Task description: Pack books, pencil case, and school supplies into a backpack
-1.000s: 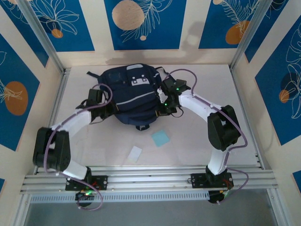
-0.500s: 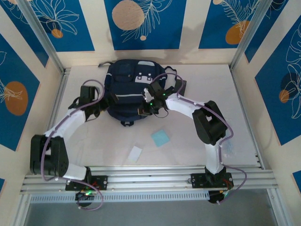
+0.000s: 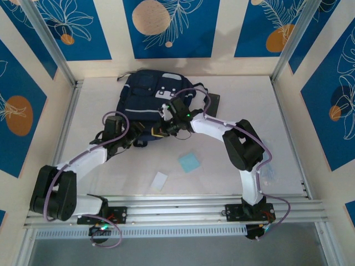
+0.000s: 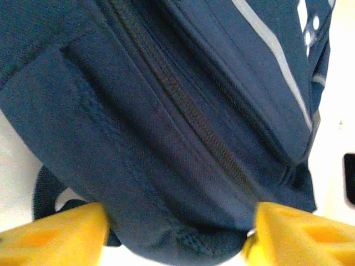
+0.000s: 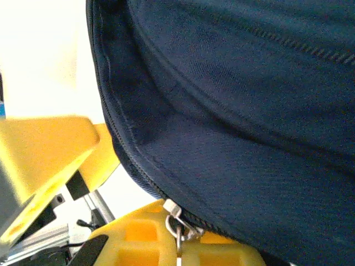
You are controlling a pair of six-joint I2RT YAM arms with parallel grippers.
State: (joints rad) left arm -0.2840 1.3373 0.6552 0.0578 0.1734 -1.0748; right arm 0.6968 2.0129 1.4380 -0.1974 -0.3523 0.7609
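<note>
navy backpack (image 3: pixel 145 98) with grey stripes, light-blue pad (image 3: pixel 189 162), white piece (image 3: pixel 160 180).

The left arm (image 3: pixel 83 158) reached from its near-left base, elbow folded out left, forearm running far and right to the left gripper (image 3: pixel 135 138), whose yellow fingers (image 4: pixel 50 233) stood apart. The right arm (image 3: pixel 213 126) rose from the near-right base, bent at the elbow and stretched left. The right gripper (image 3: pixel 162 129) was pinched on a zip pull (image 5: pixel 177 221).
</note>
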